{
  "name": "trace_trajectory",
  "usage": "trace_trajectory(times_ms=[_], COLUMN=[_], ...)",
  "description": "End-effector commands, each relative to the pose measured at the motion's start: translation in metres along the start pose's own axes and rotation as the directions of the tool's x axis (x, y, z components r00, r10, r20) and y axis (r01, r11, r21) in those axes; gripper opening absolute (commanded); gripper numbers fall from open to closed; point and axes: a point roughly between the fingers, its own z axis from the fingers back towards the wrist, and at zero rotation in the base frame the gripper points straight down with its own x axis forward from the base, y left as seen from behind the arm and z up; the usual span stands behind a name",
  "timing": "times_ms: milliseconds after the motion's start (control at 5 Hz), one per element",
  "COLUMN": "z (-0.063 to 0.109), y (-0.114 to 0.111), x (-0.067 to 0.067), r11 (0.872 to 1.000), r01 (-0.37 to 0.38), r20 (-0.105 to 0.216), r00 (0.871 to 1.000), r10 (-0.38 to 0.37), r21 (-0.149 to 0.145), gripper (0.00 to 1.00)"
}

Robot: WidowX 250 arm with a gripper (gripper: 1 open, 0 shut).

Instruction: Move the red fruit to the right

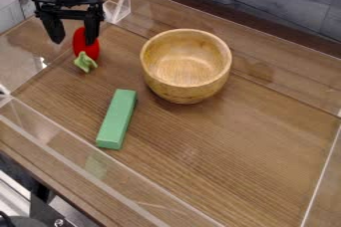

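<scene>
The red fruit (86,46) lies at the far left of the wooden table, a small glossy red toy with its light green leafy cap (86,63) pointing toward the front. My gripper (72,32) hangs just above and slightly behind it, pointing down. Its two dark fingers (54,27) stand wide apart, open, with the top of the fruit showing between them. Nothing is held.
A wooden bowl (186,64) stands to the right of the fruit near the table's middle. A long green block (118,118) lies in front of the fruit. Clear acrylic walls (27,121) border the table at the left, front and right.
</scene>
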Motion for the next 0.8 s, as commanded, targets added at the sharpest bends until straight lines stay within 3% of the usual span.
trace_trajectory(times_ms=[0, 200, 600], z=[0.018, 0.015, 0.032], y=[-0.002, -0.005, -0.023], x=[0.010, 0.008, 0.014], r11=[0.998, 0.995, 0.999], r01=[0.052, 0.093, 0.025], r20=[0.064, 0.058, 0.044], r00=[0.996, 0.994, 0.999], r10=[-0.054, -0.095, -0.026], r21=[0.026, 0.034, 0.028], gripper=[1.00, 1.00, 1.00])
